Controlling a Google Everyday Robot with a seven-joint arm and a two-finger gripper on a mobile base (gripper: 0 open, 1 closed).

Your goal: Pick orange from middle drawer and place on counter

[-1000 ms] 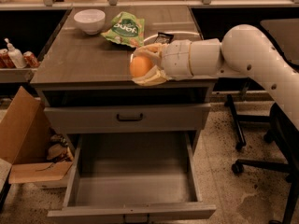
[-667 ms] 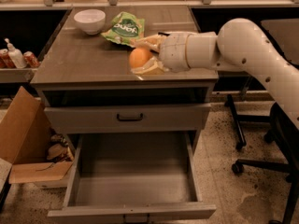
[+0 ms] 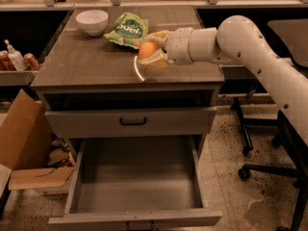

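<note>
The orange is held in my gripper, which is shut on it, just above the counter near its middle, in front of a green bag. My white arm reaches in from the right. The middle drawer is pulled wide open below, and its grey floor is bare.
A white bowl stands at the counter's back left. A green snack bag lies just behind the orange. A cardboard box sits on the floor to the left. An office chair base stands to the right. Bottles and cans sit on a left shelf.
My gripper has carried the orange back over the counter, away from its front edge and towards the green bag.
</note>
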